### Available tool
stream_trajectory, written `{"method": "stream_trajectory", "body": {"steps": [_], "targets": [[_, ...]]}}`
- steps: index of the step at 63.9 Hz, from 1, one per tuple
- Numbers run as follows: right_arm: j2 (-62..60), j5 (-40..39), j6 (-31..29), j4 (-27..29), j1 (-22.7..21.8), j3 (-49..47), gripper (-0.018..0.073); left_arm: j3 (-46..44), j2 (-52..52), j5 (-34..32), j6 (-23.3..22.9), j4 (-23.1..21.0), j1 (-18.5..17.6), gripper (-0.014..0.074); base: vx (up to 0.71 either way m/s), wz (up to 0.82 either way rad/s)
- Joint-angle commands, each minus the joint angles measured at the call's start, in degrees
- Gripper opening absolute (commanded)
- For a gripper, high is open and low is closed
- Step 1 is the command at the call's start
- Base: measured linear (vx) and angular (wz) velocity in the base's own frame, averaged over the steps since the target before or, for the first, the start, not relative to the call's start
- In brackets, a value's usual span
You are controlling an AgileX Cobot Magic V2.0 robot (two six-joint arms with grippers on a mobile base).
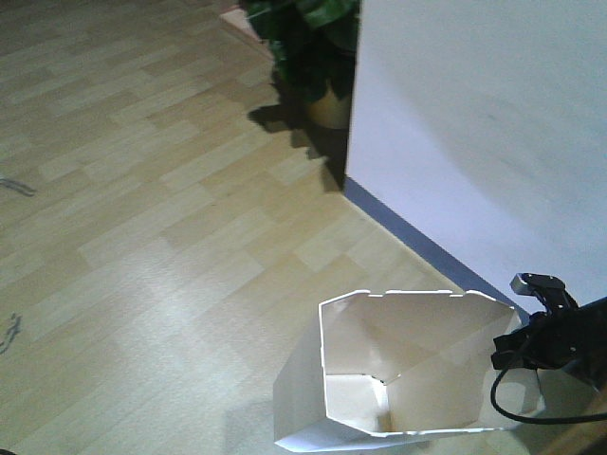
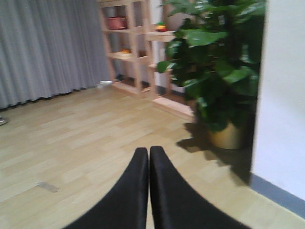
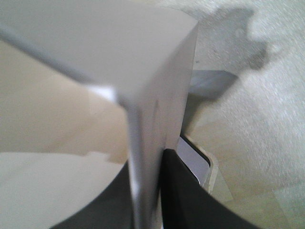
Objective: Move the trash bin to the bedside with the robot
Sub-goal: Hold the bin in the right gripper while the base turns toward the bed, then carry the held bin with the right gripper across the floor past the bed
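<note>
The white trash bin (image 1: 427,346) hangs tilted above the wooden floor at the bottom of the front view, its angular rim up and cream inside showing. My right gripper (image 1: 514,356) is at the bin's right rim, its black arm coming in from the right edge. In the right wrist view the gripper (image 3: 152,168) is shut on the bin's thin wall (image 3: 147,95), one black finger (image 3: 183,191) outside and one inside. My left gripper (image 2: 149,153) is shut and empty, held above the floor and facing the plant. The bed is out of view.
A white wall (image 1: 474,123) with a grey skirting (image 1: 417,248) runs close along the bin's right. A large potted plant (image 1: 308,47) stands at the wall's corner and shows in the left wrist view (image 2: 214,71). Wooden shelves (image 2: 128,47) and a grey curtain (image 2: 47,47) lie beyond. Small dark marks show on the floor at far left.
</note>
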Motion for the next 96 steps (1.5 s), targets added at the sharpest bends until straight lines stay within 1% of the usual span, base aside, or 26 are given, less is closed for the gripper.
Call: {"method": "stream_trajectory", "body": {"steps": [1,63,78,96], "targets": [[-3.6,13.3,-0.1,2.0,-0.1,-0.2,-0.0005,-1.4,-0.3,-4.2,-0.3,-0.1,-0.2,-0.0006,0.1,0.52],[-3.6,13.3,-0.1,2.0,-0.1,-0.2,-0.0005,-1.4,-0.3,-4.2,-0.3,-0.1,-0.2,-0.0006,0.13,0.55],[-3.6,13.3,-0.1,2.0,-0.1,-0.2,-0.0005,-1.4,-0.3,-4.2,-0.3,-0.1,-0.2,-0.0006,0.13,0.35],[-3.6,13.3,-0.1,2.0,-0.1,-0.2,-0.0005,-1.4,-0.3,-4.2,-0.3,-0.1,-0.2,-0.0006,0.17,0.15]]}}
